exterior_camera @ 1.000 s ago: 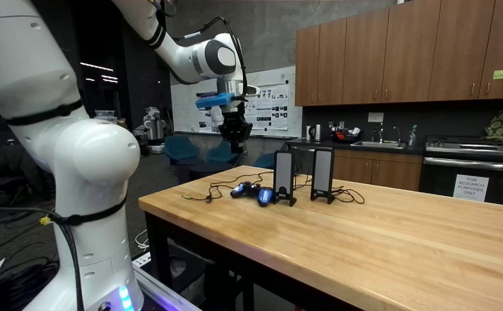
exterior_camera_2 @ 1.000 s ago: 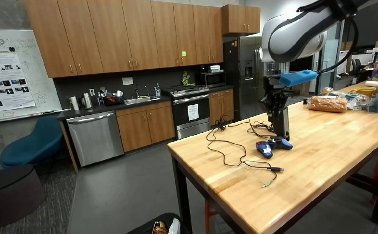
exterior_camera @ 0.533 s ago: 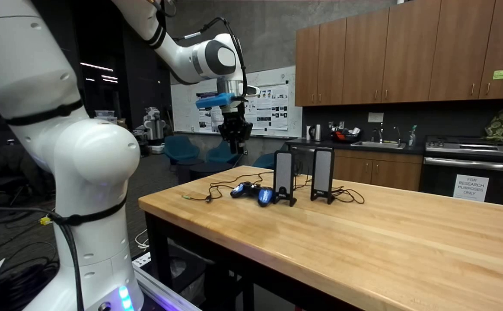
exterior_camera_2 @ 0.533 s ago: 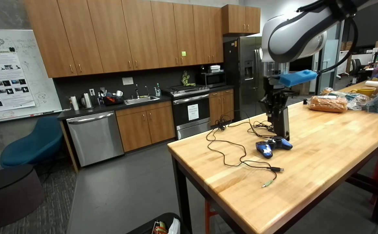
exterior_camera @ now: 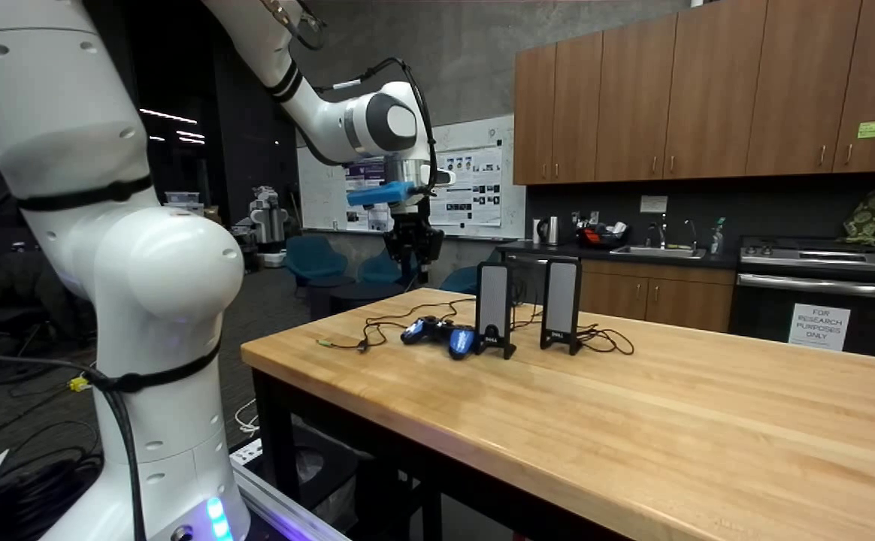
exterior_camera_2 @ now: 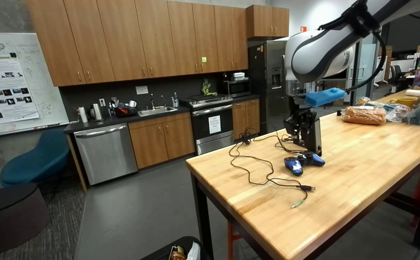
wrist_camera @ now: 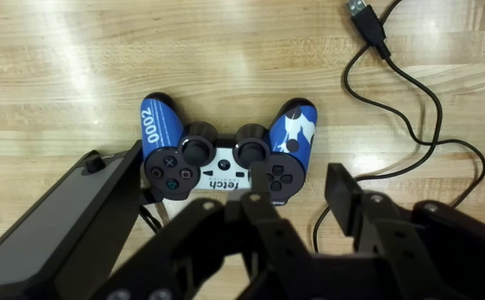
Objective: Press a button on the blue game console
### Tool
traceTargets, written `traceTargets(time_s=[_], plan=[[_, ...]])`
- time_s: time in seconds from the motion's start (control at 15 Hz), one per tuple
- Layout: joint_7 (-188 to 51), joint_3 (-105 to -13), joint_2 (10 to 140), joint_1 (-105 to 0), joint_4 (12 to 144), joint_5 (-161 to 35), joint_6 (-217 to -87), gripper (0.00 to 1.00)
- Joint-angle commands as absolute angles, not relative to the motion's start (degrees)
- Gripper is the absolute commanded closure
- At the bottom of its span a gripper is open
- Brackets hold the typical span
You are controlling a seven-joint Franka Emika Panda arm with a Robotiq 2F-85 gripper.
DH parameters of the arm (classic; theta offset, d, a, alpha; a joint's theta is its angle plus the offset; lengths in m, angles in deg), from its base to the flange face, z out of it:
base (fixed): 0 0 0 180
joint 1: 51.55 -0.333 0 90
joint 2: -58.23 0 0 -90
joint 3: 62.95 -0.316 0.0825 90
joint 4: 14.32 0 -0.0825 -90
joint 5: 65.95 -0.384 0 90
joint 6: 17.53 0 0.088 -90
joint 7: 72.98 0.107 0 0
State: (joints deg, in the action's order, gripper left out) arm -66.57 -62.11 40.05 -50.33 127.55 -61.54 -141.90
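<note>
The blue game console is a blue and black controller with a white middle plate; it lies flat on the table in both exterior views and the wrist view. My gripper is open with nothing between its fingers. In the wrist view its left finger covers part of the console beside a thumbstick and the direction pad; its right finger is over bare wood to the right. In both exterior views the gripper is above the table, apart from the console.
Two upright black speakers stand by the console; one speaker is close on the left in the wrist view. Thin dark cables with a USB plug lie on the table. Bagged food sits farther along.
Over the last half second the arm and gripper have come down closer to the table, shifting slightly right in one view and left in another. The console and speakers have not moved.
</note>
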Motion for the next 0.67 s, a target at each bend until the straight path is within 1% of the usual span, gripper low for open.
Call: traceTargets(time_s=[0.0,0.07,0.13,0.6], plan=[[-66.4,-62.4,43.5,-49.5,125.8,-60.7,-144.0,0.9],[-66.5,-62.3,44.2,-49.4,125.6,-60.6,-144.6,0.97],[-66.5,-62.2,44.9,-49.3,125.5,-60.5,-145.1,1.0],[-66.1,-61.5,49.9,-48.0,123.3,-58.8,-146.8,1.0]])
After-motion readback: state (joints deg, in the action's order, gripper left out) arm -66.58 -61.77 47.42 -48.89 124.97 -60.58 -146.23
